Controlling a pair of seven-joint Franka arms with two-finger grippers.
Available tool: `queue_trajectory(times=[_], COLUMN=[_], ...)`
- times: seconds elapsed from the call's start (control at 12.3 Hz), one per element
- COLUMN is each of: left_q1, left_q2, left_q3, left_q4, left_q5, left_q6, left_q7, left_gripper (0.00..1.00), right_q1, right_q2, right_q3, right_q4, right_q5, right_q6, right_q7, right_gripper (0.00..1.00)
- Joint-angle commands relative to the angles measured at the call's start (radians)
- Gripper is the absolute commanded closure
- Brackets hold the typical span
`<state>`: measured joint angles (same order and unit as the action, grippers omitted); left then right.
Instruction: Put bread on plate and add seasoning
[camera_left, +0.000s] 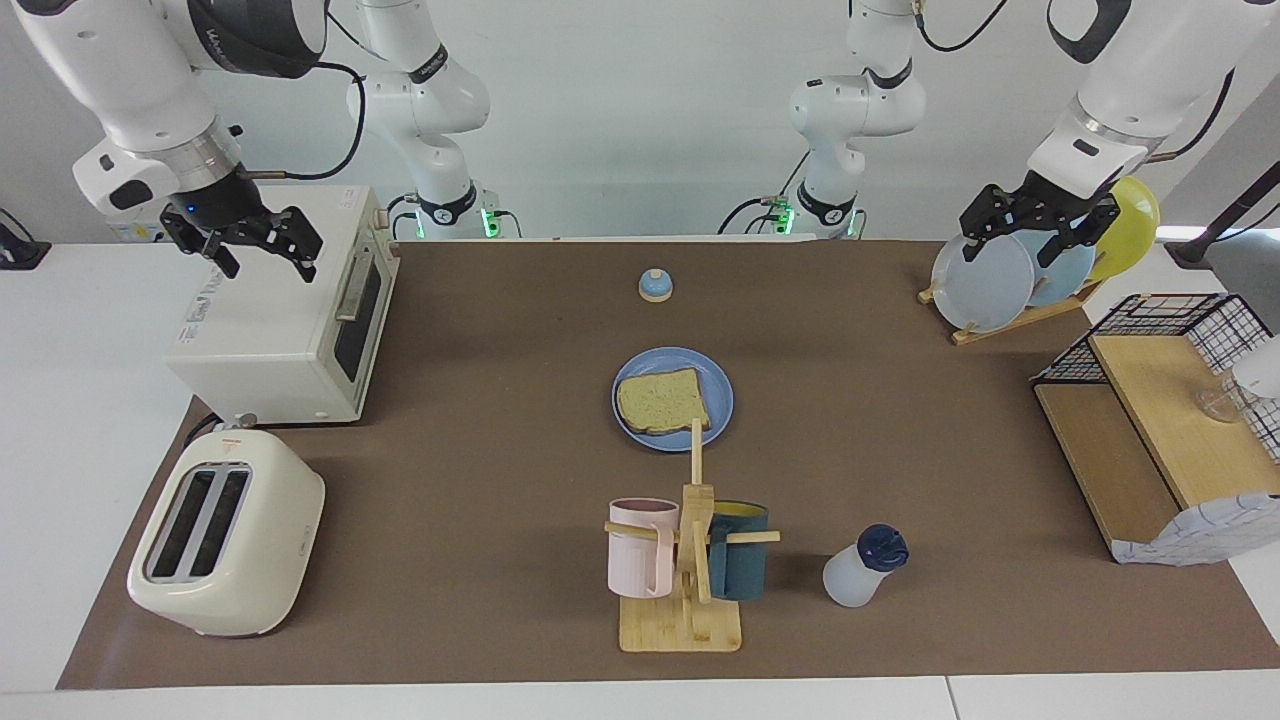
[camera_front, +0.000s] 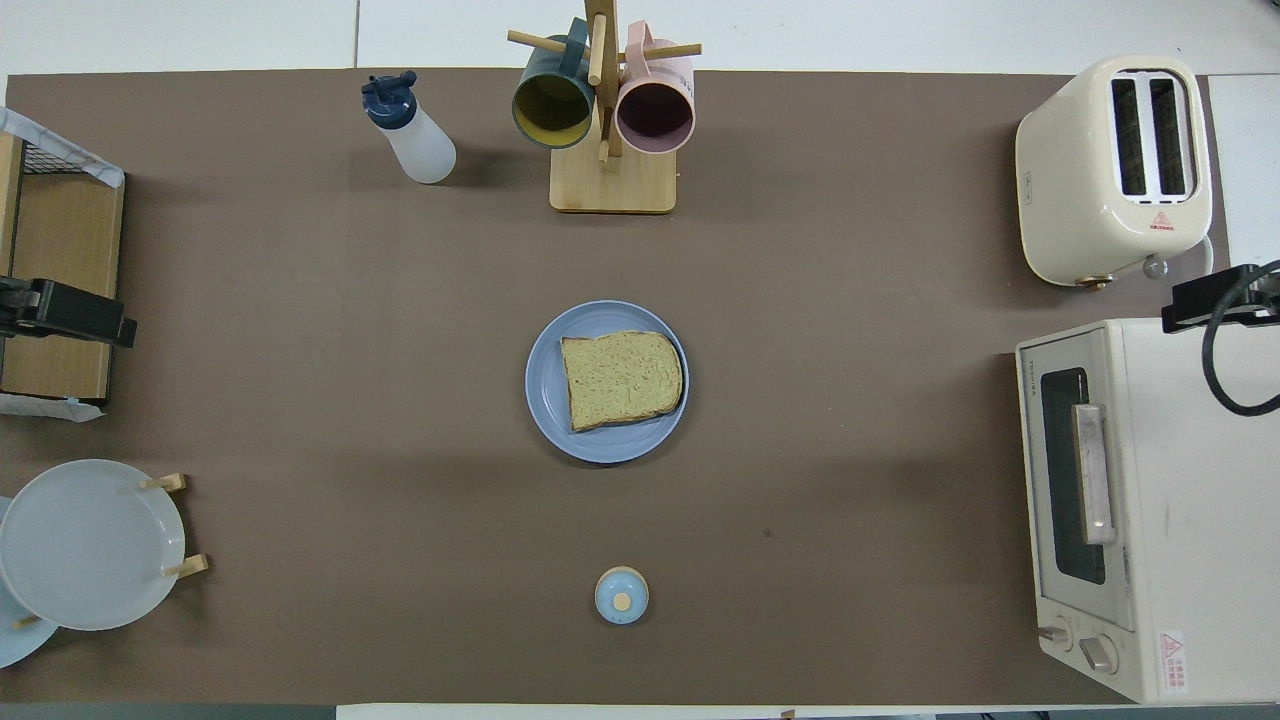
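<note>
The bread (camera_left: 662, 400) (camera_front: 620, 378) lies flat on the blue plate (camera_left: 722, 395) (camera_front: 548, 385) at the middle of the table. The seasoning (camera_left: 860, 570) (camera_front: 415, 135), a white bottle with a navy cap, stands upright beside the mug tree, farther from the robots than the plate and toward the left arm's end. My left gripper (camera_left: 1030, 235) hangs open and empty at the wooden shelf's edge; one of its fingers (camera_front: 90, 320) shows at the edge of the overhead view. My right gripper (camera_left: 265, 262) waits open and empty over the toaster oven's top.
A white toaster oven (camera_left: 280, 310) and a cream toaster (camera_left: 225, 535) fill the right arm's end. A mug tree (camera_left: 690, 560) holds two mugs. A bell (camera_left: 655, 285) sits near the robots. A plate rack (camera_left: 1000, 275) and a wooden shelf (camera_left: 1150, 430) stand at the left arm's end.
</note>
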<state>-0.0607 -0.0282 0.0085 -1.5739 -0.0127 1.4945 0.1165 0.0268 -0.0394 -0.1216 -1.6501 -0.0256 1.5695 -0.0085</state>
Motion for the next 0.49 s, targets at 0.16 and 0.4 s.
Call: queue_trajectory(times=[0.16, 0.4], left_q1=[-0.011, -0.01], left_q2=[-0.015, -0.016], left_q3=[0.004, 0.004], left_q4=[0.011, 0.009], left_q5=[0.02, 0.02], left_q6=[0.012, 0.012], left_q7=[-0.028, -0.026], left_gripper=[0.0, 0.0], right_q1=[-0.011, -0.011], right_q2=[-0.02, -0.02], right_q3=[0.005, 0.005], right_q4=[-0.02, -0.02], right_q5=[0.004, 0.004], right_q6=[-0.002, -0.003], right_q7=[-0.018, -0.016], right_gripper=[0.0, 0.0])
